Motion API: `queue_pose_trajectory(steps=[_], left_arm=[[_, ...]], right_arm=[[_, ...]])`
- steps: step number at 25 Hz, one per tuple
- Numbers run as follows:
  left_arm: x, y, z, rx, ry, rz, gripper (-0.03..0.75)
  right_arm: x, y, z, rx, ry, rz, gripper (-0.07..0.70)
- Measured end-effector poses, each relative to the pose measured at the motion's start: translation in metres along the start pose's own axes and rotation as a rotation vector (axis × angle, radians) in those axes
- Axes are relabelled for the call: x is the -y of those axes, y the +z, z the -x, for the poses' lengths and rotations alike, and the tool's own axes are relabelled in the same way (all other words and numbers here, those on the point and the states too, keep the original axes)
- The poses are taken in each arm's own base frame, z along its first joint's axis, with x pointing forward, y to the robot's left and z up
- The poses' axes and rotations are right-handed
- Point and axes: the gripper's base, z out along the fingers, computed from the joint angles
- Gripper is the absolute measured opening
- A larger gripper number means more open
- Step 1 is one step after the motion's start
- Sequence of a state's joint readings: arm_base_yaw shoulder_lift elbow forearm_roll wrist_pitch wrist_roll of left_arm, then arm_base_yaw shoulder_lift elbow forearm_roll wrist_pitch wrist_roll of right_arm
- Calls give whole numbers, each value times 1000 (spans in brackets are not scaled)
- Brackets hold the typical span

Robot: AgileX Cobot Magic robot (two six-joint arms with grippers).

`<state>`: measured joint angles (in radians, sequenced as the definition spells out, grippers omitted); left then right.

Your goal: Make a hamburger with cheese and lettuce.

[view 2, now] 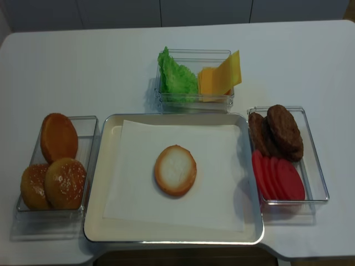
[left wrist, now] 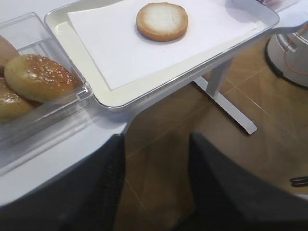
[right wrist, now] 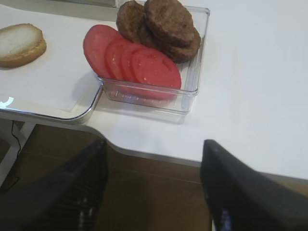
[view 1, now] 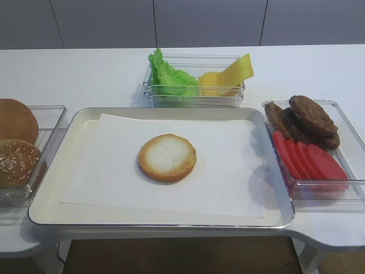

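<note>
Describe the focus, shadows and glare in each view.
Both high views: sharp, evenly lit, soft shadow beside the bun half on the paper. Right wrist: gripper blurred, dark; tomato slices glossy. Left wrist: gripper out of focus; tray rim glints.

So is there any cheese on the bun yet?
No, the bun half lies bare on the white paper with its pale cut face up, and the cheese is in the clear box beside the lettuce.

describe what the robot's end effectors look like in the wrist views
Both look alike: each end effector shows two broad, flat, dark charcoal fingers with a matte surface, blurred by closeness. The right end effector has faint ribbing on its left finger. The left end effector looks plain. No cables or markings show.
</note>
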<state>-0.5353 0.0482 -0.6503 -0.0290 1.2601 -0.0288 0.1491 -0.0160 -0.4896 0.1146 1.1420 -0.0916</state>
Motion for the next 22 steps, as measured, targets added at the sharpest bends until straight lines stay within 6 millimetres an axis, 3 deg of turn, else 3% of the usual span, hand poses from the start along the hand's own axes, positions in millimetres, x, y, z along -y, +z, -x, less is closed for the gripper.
queue_pose_trajectory(steps=[7, 22], left_arm=[[1, 17, -18, 3, 42, -20, 324], [2, 29, -24, -13, 92, -45, 324]], right_arm=[[0, 0, 0, 0, 0, 0, 475], [0, 0, 0, 0, -2, 0, 475]])
